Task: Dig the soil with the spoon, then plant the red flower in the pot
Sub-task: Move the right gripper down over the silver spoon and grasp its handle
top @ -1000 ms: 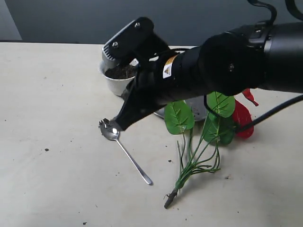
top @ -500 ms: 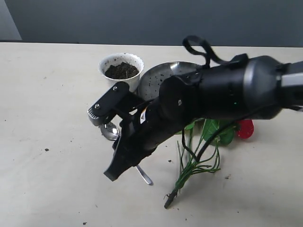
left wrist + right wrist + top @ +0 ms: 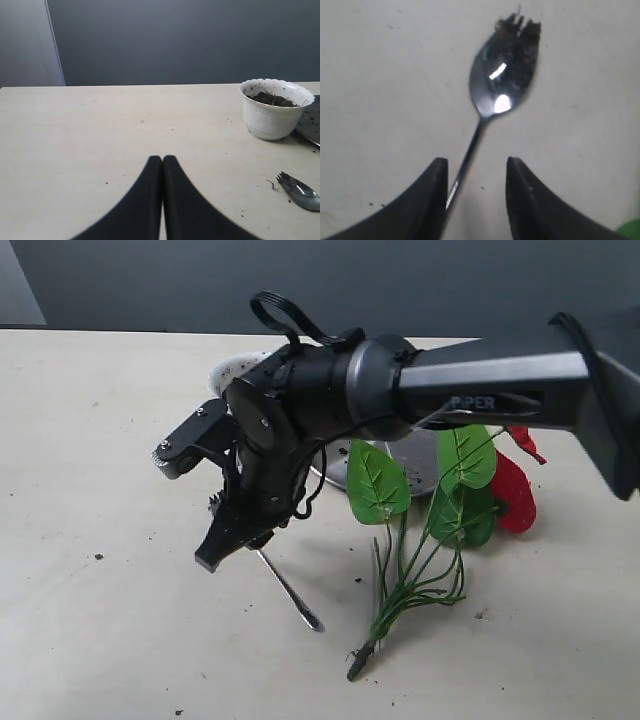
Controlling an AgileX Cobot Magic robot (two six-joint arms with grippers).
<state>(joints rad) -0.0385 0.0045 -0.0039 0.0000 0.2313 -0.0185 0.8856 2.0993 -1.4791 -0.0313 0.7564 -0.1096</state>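
Note:
The spoon [image 3: 502, 82] lies flat on the table, its bowl smeared with soil. My right gripper [image 3: 475, 162] hangs open just above its thin handle [image 3: 290, 592], which runs between the fingers close to one of them. It holds nothing. The white pot [image 3: 272, 107] with dark soil [image 3: 272, 100] stands beyond the spoon, and the right arm hides most of it in the exterior view. The red flower [image 3: 512, 495] lies on the table with its green leaves [image 3: 378, 485] and bundled stems [image 3: 400, 590]. My left gripper [image 3: 162, 160] is shut and empty, well away from the pot.
A round steel plate [image 3: 425, 465] speckled with dirt sits beside the pot, partly under the leaves. Loose soil crumbs are scattered over the beige table [image 3: 100, 620]. The right arm [image 3: 470, 390] reaches across from the right edge.
My right gripper has gone from shut to open and has swung round over the spoon's handle. Spoon, flower and pot have stayed in place.

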